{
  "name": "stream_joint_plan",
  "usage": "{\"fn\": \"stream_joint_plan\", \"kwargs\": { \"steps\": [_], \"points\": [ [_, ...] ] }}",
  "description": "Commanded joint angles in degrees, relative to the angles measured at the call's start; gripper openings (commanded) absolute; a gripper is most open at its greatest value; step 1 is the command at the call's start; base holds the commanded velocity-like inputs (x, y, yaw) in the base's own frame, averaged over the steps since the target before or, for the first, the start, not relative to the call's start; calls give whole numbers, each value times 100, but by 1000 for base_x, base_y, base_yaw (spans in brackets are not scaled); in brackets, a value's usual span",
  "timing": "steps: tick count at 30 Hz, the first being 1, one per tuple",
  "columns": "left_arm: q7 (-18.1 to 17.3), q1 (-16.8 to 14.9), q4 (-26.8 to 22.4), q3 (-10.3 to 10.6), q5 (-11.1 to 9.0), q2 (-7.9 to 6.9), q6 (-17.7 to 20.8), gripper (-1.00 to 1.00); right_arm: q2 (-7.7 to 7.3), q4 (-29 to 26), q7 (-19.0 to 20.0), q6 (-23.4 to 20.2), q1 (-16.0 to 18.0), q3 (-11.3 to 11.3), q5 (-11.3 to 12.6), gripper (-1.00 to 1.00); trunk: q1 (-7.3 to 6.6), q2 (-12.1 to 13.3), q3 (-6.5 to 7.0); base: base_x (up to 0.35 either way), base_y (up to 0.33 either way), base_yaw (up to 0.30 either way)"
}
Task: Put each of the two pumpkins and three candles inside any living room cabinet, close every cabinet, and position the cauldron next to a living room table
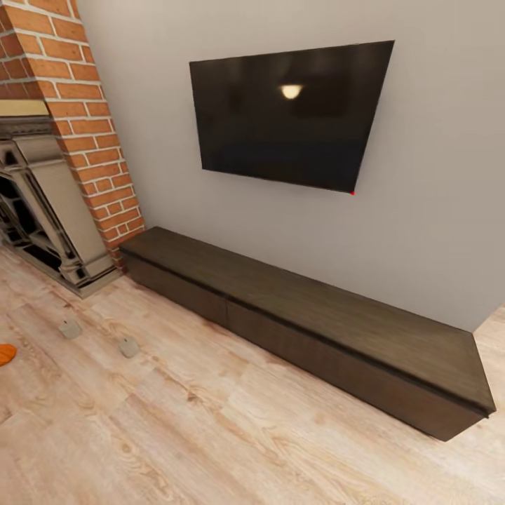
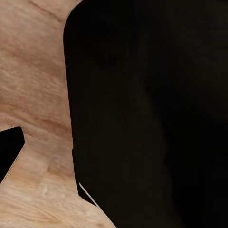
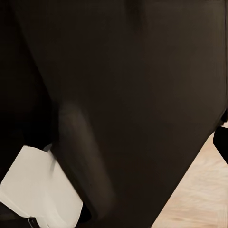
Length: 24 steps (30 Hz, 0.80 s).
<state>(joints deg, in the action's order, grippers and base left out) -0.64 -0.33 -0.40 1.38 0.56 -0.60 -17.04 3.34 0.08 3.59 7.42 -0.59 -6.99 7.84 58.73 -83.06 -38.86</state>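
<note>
while the head view shows the shut cabinet [image 1: 308, 330], two candles [image 1: 70, 328] and a pumpkin [image 1: 5, 354], neither gripper's state can be told

Two candles [image 1: 69, 329] [image 1: 128, 346] lie on the floor [image 1: 210, 435] before the cabinet [image 1: 308, 322].

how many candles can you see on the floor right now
2. One small stubby pale grey candle lies on the wood-plank floor near the fireplace base; the second candle sits just beside it, farther from the fireplace. More may lie outside the picture.
</note>
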Motion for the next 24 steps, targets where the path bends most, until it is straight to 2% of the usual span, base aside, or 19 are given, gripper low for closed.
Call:
{"fn": "stream_joint_plan", "kwargs": {
  "steps": [1, 8, 24],
  "points": [
    [-7, -2, 5, 12, 5, -1, -19, 100, 0, 1, 36, 23, 0, -30, 59, 100, 0, -2, 3, 0, 0, -243],
    [-7, -2, 5, 12, 5, -2, -19, 100, 0, 1, 36, 23, -2, -30, 59, 100, 0, -2, 43, 0, 92, -242],
    [-7, -2, 5, 12, 5, -3, -42, 100, 0, 1, 36, 23, -3, -30, 59, 100, 0, -2, 130, 31, 267, -256]
  ]
}}
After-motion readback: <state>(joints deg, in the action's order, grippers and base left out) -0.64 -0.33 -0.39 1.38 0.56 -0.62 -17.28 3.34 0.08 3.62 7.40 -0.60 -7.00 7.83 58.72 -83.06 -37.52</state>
